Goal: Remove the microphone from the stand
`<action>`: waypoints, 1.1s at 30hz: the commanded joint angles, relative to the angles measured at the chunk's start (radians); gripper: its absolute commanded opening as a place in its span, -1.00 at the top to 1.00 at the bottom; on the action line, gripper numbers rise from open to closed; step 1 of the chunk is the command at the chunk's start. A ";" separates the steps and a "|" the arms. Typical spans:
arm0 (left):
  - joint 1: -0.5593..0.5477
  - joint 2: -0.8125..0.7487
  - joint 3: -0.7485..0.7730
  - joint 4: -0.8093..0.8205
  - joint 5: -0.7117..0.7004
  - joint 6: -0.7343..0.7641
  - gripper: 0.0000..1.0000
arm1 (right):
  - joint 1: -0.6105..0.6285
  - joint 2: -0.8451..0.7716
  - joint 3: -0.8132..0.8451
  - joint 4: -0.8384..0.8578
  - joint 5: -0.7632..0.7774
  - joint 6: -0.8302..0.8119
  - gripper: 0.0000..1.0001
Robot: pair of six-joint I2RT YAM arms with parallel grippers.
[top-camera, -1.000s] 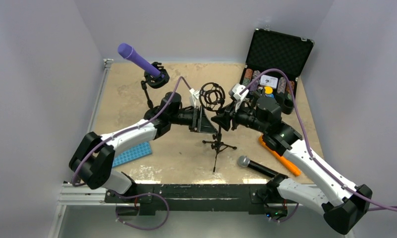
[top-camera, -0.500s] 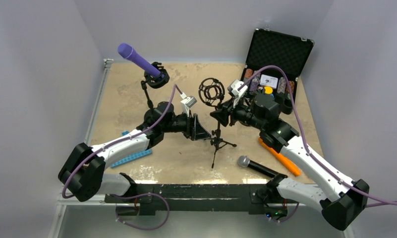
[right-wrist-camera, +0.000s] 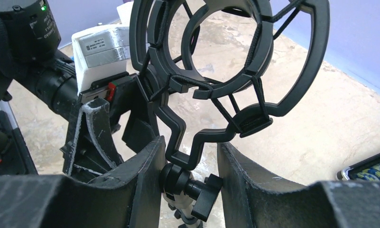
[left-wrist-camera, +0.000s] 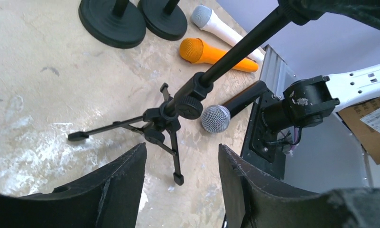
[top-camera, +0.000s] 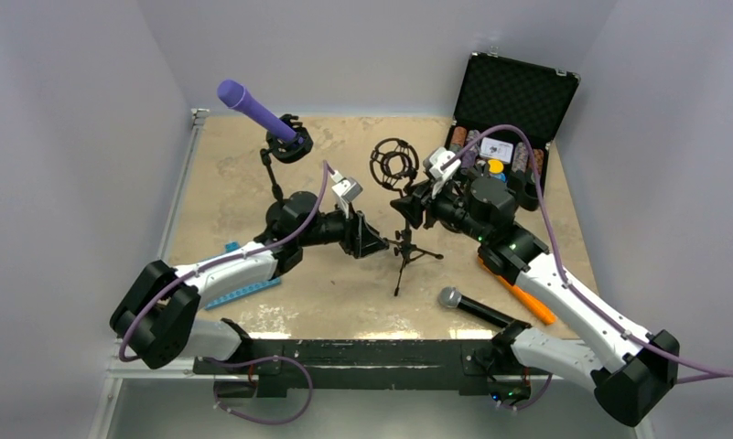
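Observation:
A black tripod stand [top-camera: 404, 251] in mid-table carries an empty ring shock mount [top-camera: 393, 165]. My right gripper [top-camera: 406, 208] is shut on the stand's swivel joint [right-wrist-camera: 192, 187] just under the mount [right-wrist-camera: 226, 52]. A black microphone with a silver head [top-camera: 477, 308] lies on the table near the front edge, also seen as that microphone [left-wrist-camera: 215, 118] beyond the tripod hub [left-wrist-camera: 164, 118]. My left gripper [top-camera: 373, 245] hangs open just left of the stand, nothing between its fingers [left-wrist-camera: 126, 175]. A purple microphone [top-camera: 253, 108] sits in a second stand [top-camera: 275, 178] at the back left.
An open black case [top-camera: 513, 101] with chips stands at the back right. An orange microphone [top-camera: 518, 288] lies under my right arm, a white microphone [left-wrist-camera: 221, 28] beside it near two round bases [left-wrist-camera: 112, 23]. A blue plate [top-camera: 243, 288] lies under my left arm.
My left gripper opened, let go of the stand and drew back to the left. The right gripper kept its grip and shifted the stand slightly toward the back.

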 commanded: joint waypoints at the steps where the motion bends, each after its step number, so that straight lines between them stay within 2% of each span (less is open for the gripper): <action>1: -0.005 0.044 0.047 0.127 0.009 0.043 -0.21 | -0.020 -0.018 -0.044 0.046 0.064 0.036 1.00; 6: -0.009 0.100 0.098 0.144 0.038 0.053 -0.12 | -0.032 -0.039 -0.064 -0.017 0.078 0.045 1.00; 12: -0.019 0.159 0.163 0.184 0.186 0.081 -0.08 | -0.032 -0.068 -0.093 -0.064 0.077 0.051 1.00; 16: -0.027 0.174 0.177 0.164 0.243 0.123 0.05 | -0.032 -0.074 -0.102 -0.077 0.063 0.027 1.00; 24: -0.031 0.201 0.170 0.134 0.246 0.244 0.07 | -0.033 -0.087 -0.108 -0.095 0.058 0.017 1.00; 33: -0.050 0.255 0.201 0.217 0.184 0.227 0.13 | -0.032 -0.095 -0.110 -0.136 0.055 0.011 1.00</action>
